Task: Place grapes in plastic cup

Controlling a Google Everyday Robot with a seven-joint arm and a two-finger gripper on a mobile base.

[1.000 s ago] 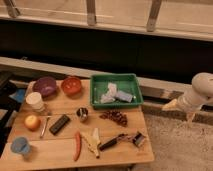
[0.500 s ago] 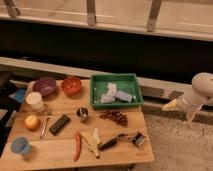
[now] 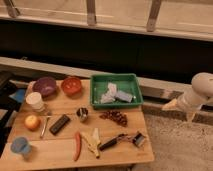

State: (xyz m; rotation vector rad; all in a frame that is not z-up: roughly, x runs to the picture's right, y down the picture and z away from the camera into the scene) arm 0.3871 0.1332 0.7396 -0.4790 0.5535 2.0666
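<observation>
Grapes, a small dark red-brown bunch, lie on the wooden counter toward its right side, just near of the green tray and to the right of a small metal cup. Nothing touches them. The light-blue plastic cup stands upright at the near left corner of the counter, well apart from the grapes, with most of the other things between them.

The gripper hangs off the right end of the counter, over the floor, on a white arm that comes in from the right edge of the view. Its jaws stand apart and hold nothing, and it is well apart from both the grapes and the plastic cup.

At the far left of the counter sit a purple bowl and an orange-red bowl, with a white cup just near of the purple one. An orange round fruit lies near the left edge, and a flat black bar rests between it and the metal cup. A long red chili pepper lies along the near side, beside a yellow peeled-looking item and a dark-handled tool. The tray holds a few pale packets.
</observation>
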